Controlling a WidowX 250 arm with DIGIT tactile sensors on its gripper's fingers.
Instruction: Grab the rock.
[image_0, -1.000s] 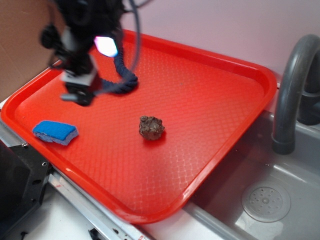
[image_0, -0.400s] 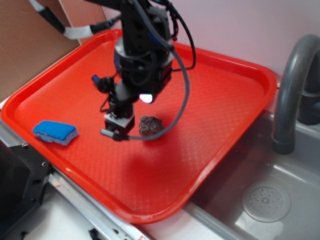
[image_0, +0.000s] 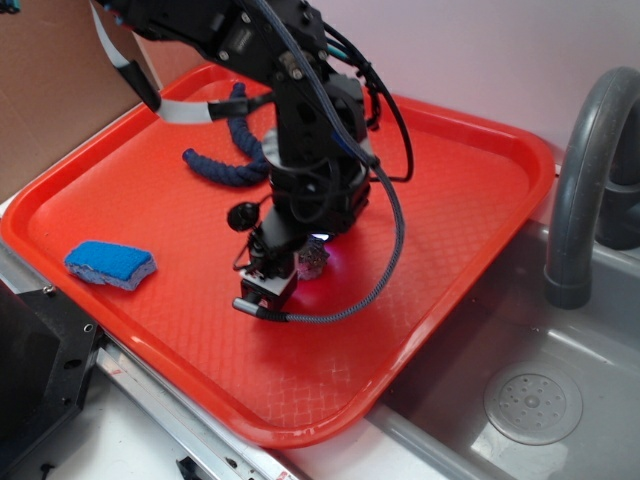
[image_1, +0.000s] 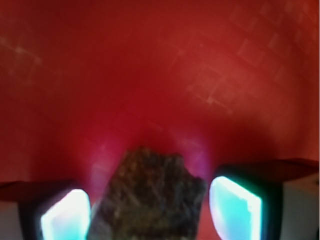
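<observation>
Rock (image_1: 147, 197) sits lowest and closest in the wrist view, dark brown-grey, rough and faceted, with a flattish angular top edge; it runs out of the bottom of the frame, so its long axis and which way it points cannot be told. From the exterior view only a small speckled patch of the rock (image_0: 313, 260) shows beside the gripper body, the remainder hidden. It lies on the red tray (image_0: 440, 210), roughly mid-tray, a little toward the near edge. Gripper (image_1: 150, 212) is down at tray level with its jaws spread, one glowing pale fingertip (image_1: 65, 212) at the rock's left, the other at its right. The left pad looks to be at or against the stone's flank; a thin strip of red tray shows between the stone and the right pad. Not clamped. In the exterior view the gripper (image_0: 265, 298) hangs under the black arm, a braided cable looping off to the right. Left of it, near the tray's near-left rim, a blue sponge (image_0: 110, 264) lies flat, well apart. Farther back, a dark blue twisted rope (image_0: 225, 160) curls on the tray behind the arm. Far right, off the tray, a grey faucet (image_0: 585, 180) stands over a grey sink (image_0: 530, 400).
</observation>
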